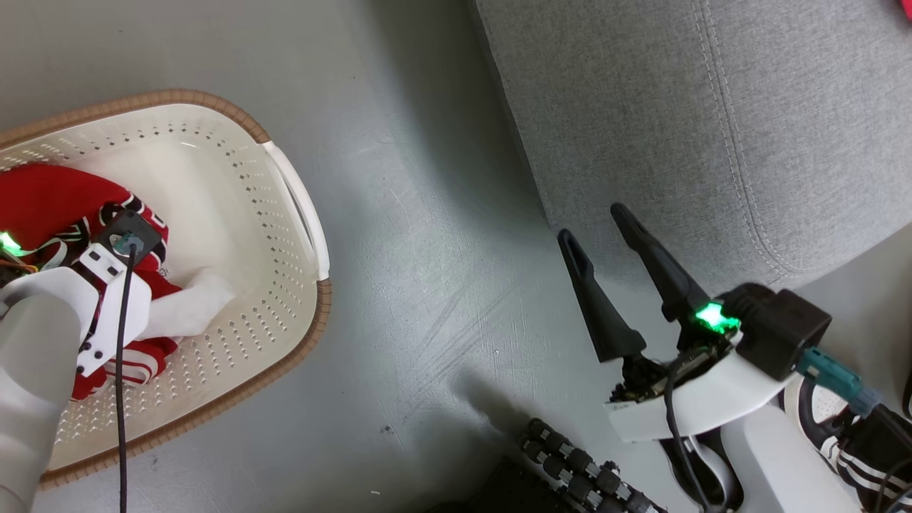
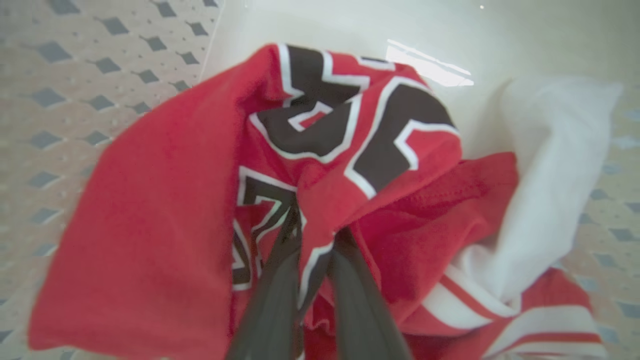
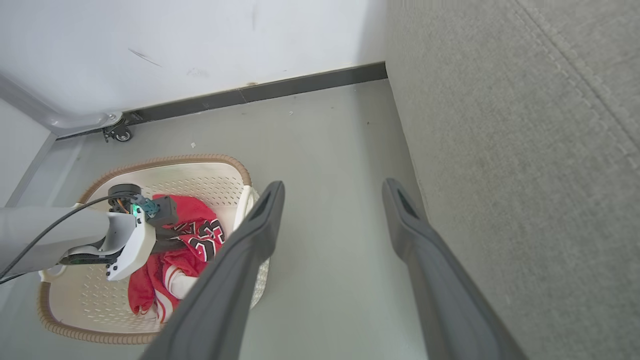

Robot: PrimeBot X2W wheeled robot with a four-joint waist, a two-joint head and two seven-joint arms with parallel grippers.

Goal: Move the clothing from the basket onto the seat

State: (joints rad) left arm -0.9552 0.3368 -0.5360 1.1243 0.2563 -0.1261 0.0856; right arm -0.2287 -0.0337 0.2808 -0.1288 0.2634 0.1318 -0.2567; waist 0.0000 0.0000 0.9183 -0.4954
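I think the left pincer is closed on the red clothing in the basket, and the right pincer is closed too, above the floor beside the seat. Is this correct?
Not fully. The right pincer is open, jaws well apart, as the right wrist view shows. The rest holds: the left pincer grips the red clothing in the basket.
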